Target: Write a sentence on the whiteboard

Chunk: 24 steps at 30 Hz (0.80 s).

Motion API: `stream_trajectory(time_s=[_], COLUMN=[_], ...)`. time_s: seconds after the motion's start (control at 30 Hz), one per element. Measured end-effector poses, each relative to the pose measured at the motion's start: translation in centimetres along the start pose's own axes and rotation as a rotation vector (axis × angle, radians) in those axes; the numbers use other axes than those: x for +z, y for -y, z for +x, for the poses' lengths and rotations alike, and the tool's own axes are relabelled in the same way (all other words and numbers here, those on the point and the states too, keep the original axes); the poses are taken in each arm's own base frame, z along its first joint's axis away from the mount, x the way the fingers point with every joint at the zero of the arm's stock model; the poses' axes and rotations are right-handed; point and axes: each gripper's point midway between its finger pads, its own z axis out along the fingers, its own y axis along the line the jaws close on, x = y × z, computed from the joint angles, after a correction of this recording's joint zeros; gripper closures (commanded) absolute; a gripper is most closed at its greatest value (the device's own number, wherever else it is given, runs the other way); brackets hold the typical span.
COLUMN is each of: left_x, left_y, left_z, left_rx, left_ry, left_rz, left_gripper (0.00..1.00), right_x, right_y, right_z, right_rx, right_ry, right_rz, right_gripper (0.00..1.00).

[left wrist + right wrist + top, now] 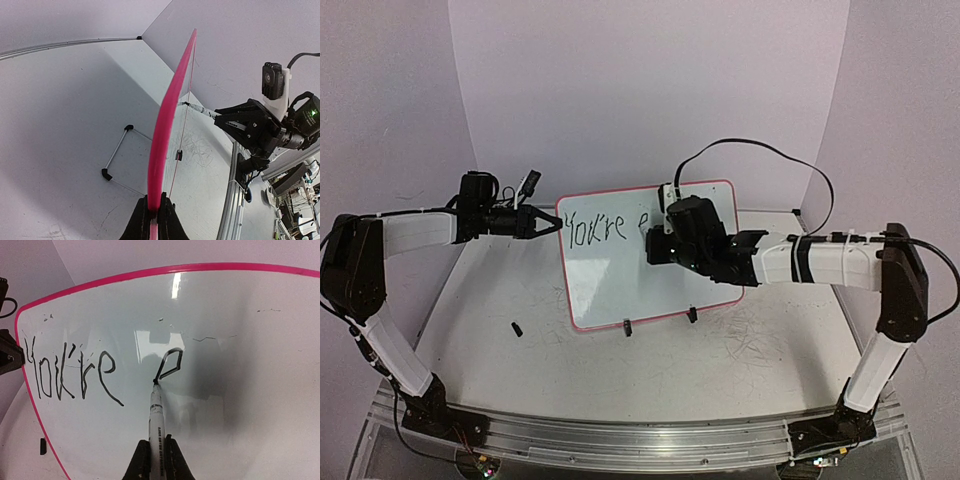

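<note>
**A:** Why is the left gripper (154, 206) on the rim?

**B:** It is clamped on the whiteboard (620, 290) at its left edge. I'd judge it is bracing the propped board so pen pressure won't rock it back.

**A:** And the right gripper (156, 452)?

**B:** It is closed round a marker (156, 415). The barrel sticks out between the fingers and the tip touches the board at the foot of a half-made "e". The sentence (70, 375) reads "You're" at top left, with the rest unwritten.

**A:** Where does the board stand?

**B:** Mid-table, facing the arms, on clip feet (628, 326) with a wire stand (117, 152) behind.

**A:** And the surroundings?

**B:** The table (500, 360) is white, with scribble marks near the board's right. A small black piece (517, 328), possibly a cap, lies near its left. A pale backdrop (640, 90) wraps the left, far and right sides.
</note>
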Motion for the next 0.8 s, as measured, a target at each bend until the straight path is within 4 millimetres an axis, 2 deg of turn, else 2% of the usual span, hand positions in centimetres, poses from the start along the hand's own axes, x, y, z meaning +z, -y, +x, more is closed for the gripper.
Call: stream_trajectory(time_s=[0.23, 0.43, 0.6, 0.8], left_x=[0.0, 0.0, 0.0, 0.0], left_y=[0.0, 0.0, 0.0, 0.0], left_z=[0.1, 0.1, 0.1, 0.1], left_rx=[-0.003, -0.003, -0.003, -0.002], left_ry=[-0.002, -0.002, -0.003, -0.003], left_rz=[-0.002, 0.0, 0.002, 0.002], left_gripper=[1.0, 1.0, 1.0, 1.0], right_x=[-0.4, -0.8, -1.5, -2.4], right_y=[0.3, 1.1, 1.0, 0.8], right_z=[1.1, 1.2, 0.7, -0.8], right_rx=[0.011, 0.01, -0.01, -0.022], right_ry=[-0.017, -0.021, -0.007, 0.041], right_rz=[0.003, 0.034, 0.003, -0.035], right_gripper=[1.0, 1.0, 1.0, 1.0])
